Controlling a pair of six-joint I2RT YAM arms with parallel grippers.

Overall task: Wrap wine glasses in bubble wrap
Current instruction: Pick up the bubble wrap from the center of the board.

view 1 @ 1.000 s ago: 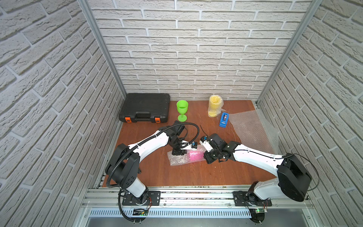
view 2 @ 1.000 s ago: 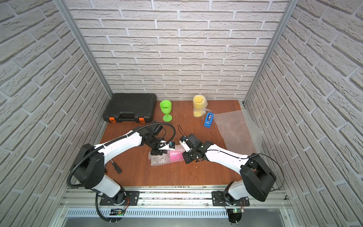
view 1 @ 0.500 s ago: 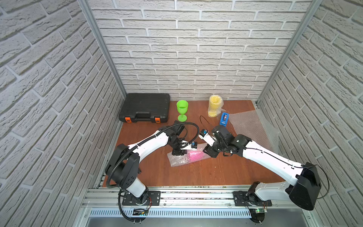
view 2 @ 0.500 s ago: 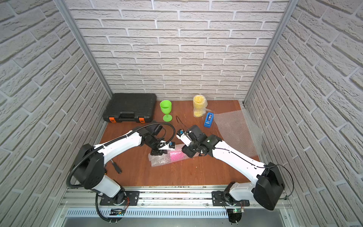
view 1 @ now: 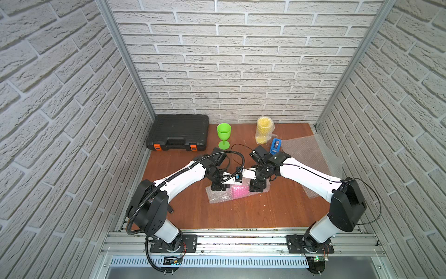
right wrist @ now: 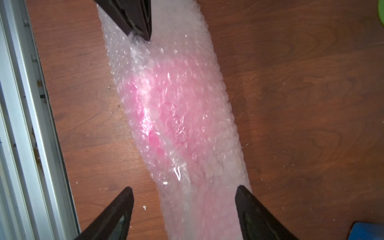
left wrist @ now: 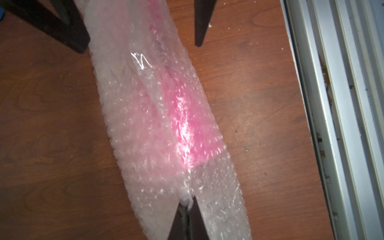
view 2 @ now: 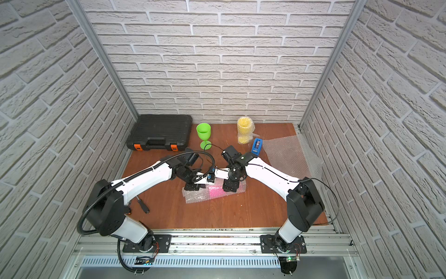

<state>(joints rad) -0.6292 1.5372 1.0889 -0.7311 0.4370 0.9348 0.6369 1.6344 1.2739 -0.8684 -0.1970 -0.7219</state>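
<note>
Left wrist view first: your left gripper [left wrist: 188, 205] is pinched tight on a tuft of the bubble wrap [left wrist: 133, 128], exactly as it was a second ago. Inside that wrap the pink goblet [left wrist: 187, 124] lies on its side, showing through as a pink blur (you cannot make out which end is the foot). The bundle rests about the middle of the tabletop [view 1: 241, 212] and has not shifted.

What has changed is your right arm. A second ago its elbow lay low toward the front right corner and its jaws were closed beside the bundle's end. Now the arm is raised and reaches in from the right edge. The right gripper [right wrist: 184, 193] stands with its jaws wide apart astride the bundle's other end. One finger [right wrist: 253, 212] sits at the wrap's edge, the other is clear of it over bare wood, and nothing is clamped.

The rest stays put:
- The green goblet [view 1: 224, 135] stands upright and bare near the back edge.
- The yellow goblet [view 1: 264, 131] stands upright in its own wrap further along that edge.
- The blue tape dispenser [view 1: 275, 146] is just in front of the yellow goblet.
- A spare sheet [view 1: 304, 154] lies along the right edge.
- The black tool case [view 1: 178, 132] sits in the back left corner.
</note>
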